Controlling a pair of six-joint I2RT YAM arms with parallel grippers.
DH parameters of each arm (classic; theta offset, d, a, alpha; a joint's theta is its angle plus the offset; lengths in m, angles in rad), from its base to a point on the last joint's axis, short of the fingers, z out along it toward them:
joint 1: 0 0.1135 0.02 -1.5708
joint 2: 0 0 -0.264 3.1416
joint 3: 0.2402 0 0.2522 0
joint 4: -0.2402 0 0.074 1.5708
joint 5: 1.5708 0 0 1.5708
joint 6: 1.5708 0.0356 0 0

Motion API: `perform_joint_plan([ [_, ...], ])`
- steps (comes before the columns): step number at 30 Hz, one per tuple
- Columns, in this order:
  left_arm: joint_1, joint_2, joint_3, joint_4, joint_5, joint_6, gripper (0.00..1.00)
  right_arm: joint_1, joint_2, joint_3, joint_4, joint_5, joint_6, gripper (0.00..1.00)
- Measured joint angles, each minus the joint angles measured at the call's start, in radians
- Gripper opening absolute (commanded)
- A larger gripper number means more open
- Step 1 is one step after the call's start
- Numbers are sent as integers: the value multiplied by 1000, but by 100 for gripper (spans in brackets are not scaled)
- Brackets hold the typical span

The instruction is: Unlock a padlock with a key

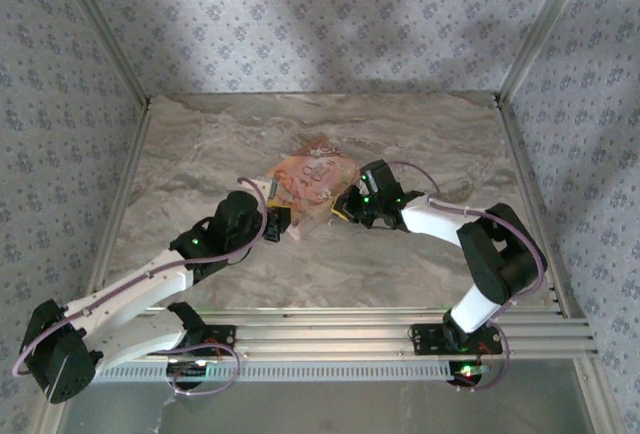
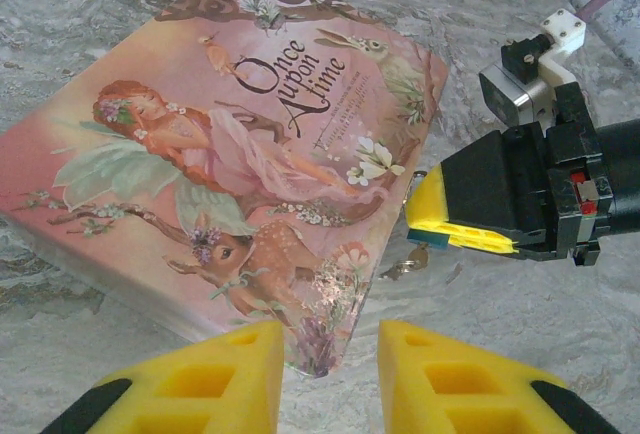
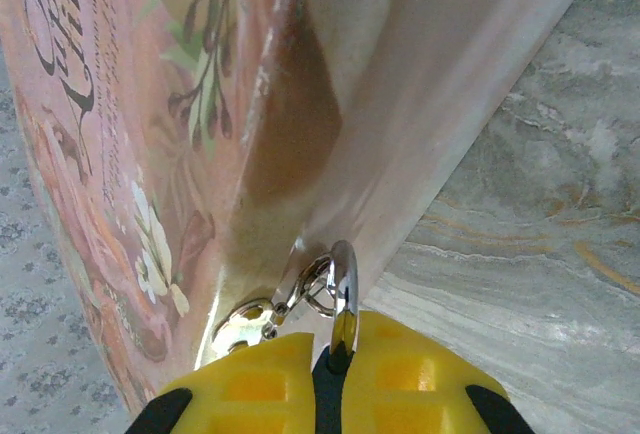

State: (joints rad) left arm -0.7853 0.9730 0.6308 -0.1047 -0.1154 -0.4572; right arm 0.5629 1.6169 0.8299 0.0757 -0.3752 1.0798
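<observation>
My right gripper is shut on the small blue padlock. Its silver shackle sticks out past the fingertips. A small ring with a key hangs from it against the edge of the pink-orange printed book. In the left wrist view the right gripper pinches the blue padlock just off the table, with the key dangling under it. My left gripper stands open. The book's near corner lies just ahead of its gap. From above, the left gripper and right gripper flank the book.
The marble tabletop is bare around the book. Patterned walls with metal posts close in the back and sides. An aluminium rail runs along the near edge by the arm bases.
</observation>
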Motion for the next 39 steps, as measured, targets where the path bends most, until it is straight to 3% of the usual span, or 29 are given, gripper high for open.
perform_joint_plan([
  [8,0,6,0,-11,-2,4,34,-30,-40,-27,-31,12,-9,0],
  [19,0,40,94,-169,-72,50,63,-127,-230,-71,-282,57,-105,0],
  [26,0,76,118,-211,-79,53,65,-298,-219,-63,-478,31,-272,0],
  [32,0,90,119,-231,-79,51,67,-396,-84,37,-574,19,-439,0],
  [34,0,94,121,-237,-79,48,67,-396,-40,48,-573,6,-462,6],
  [39,0,98,129,-255,-79,49,68,-383,7,48,-582,-2,-489,44],
])
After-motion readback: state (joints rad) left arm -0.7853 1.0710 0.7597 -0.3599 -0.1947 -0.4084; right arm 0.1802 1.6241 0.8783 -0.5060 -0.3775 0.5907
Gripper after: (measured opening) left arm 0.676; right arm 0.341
